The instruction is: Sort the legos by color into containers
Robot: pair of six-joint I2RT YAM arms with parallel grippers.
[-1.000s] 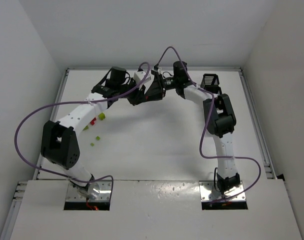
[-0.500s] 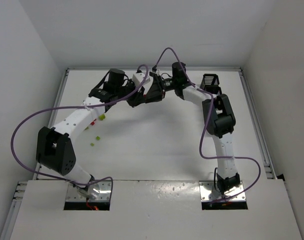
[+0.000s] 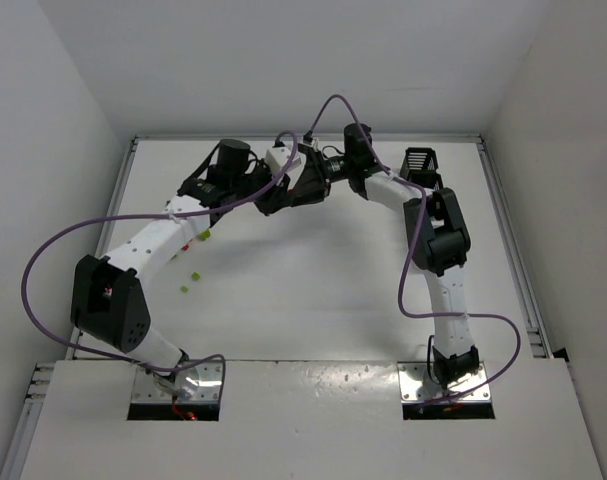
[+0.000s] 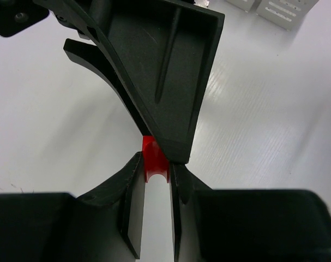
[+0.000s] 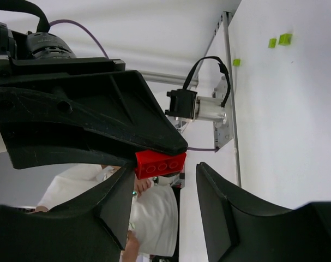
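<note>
Left wrist view | left gripper (image 4: 154, 177) pinches red brick (image 4: 154, 159) above table (image 4: 263, 109), well short of bins (image 4: 285, 12) | right gripper (image 5: 165, 173) jaws apart, one finger against brick | handover likely: right should clamp squarely before left releases.

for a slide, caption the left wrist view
Left gripper pinching a red lego, a right gripper finger at its far edge.
</note>
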